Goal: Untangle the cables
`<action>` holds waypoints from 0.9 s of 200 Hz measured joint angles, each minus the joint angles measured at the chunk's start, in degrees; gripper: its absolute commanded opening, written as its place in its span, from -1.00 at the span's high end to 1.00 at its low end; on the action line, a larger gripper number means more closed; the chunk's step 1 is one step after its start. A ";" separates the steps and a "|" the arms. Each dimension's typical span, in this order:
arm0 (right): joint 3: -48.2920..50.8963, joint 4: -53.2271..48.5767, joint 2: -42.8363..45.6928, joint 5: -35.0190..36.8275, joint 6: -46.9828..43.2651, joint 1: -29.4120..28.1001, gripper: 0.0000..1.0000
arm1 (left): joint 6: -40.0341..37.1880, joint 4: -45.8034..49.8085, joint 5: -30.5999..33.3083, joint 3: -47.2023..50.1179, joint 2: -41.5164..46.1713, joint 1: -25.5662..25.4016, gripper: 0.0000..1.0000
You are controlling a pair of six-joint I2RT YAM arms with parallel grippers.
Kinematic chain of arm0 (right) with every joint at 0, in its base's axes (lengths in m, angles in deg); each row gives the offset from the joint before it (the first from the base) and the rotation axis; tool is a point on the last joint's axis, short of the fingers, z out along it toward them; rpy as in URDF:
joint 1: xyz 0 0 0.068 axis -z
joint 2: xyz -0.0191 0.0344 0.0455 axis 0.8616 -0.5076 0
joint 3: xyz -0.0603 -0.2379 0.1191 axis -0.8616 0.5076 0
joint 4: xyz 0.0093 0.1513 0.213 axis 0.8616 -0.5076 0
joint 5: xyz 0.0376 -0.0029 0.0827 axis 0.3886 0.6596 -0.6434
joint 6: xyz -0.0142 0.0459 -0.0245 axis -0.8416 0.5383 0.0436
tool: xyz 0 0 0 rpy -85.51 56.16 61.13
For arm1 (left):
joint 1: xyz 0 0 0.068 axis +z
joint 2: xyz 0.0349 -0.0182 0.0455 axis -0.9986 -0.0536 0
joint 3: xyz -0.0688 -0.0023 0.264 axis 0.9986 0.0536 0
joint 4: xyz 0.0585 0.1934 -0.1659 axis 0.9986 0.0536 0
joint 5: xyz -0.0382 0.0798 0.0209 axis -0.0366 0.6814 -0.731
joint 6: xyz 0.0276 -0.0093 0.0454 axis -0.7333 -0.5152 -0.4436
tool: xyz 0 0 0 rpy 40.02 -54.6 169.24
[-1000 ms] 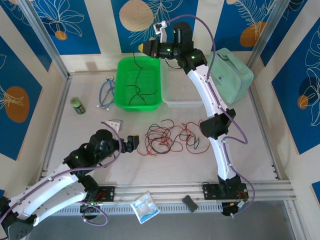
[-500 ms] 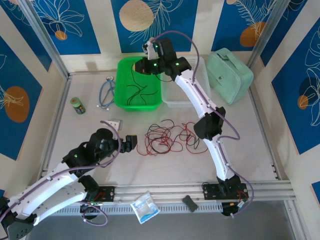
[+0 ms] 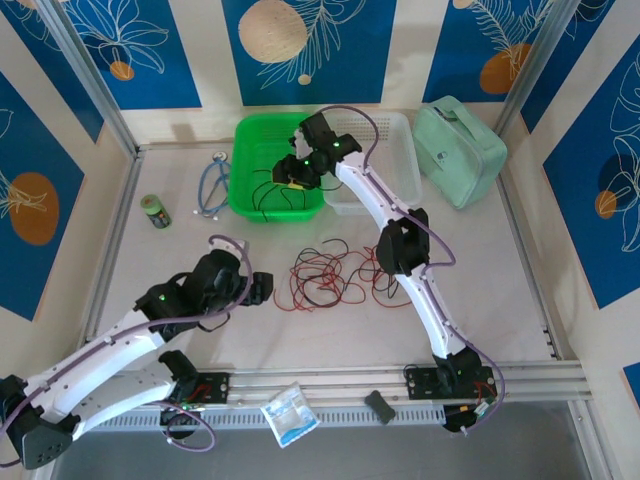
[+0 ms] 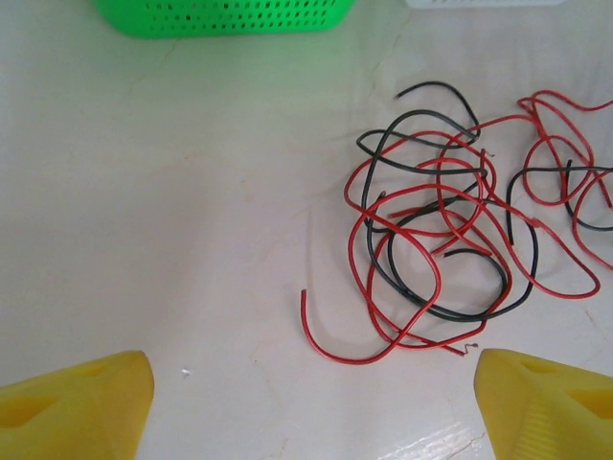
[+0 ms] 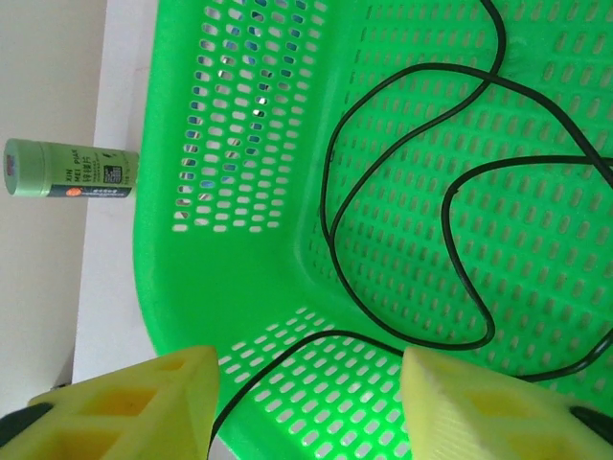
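Drop-off at the basket, with the knot waiting on the table

Right gripper (image 5: 306, 402) hovers over the green basket (image 5: 239, 240), jaws spread and pinching nothing, and loose black wires (image 5: 329, 206) lie looped on the basket floor beneath it. So I read this as the hand-off step, one strand separated and set down. Over on the table (image 3: 180, 260), the left gripper (image 4: 311, 402) faces the tangle (image 4: 431, 240) of red and black wires with its jaws spread wide, close to it but not touching. A free red end (image 4: 306, 326) curls out towards it, clear of the knot. The next move looks like the left arm's. It needs to ease forward, drop low, close on that single red end alone and draw it out slowly, so the rest of the knot isn't dragged along.
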 measured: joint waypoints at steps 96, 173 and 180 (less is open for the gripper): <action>14.86 -2.25 23.26 2.38 -2.25 -0.90 0.05 | 4.24 -0.44 -7.10 -0.66 -19.34 0.00 -0.26; 52.70 8.37 54.77 4.90 -1.90 -3.43 0.07 | 5.03 -7.06 -6.12 -0.63 -32.63 0.00 0.02; 55.12 9.20 56.48 5.11 -1.62 -3.43 0.08 | 5.07 -7.56 -5.73 -0.63 -33.48 0.00 0.06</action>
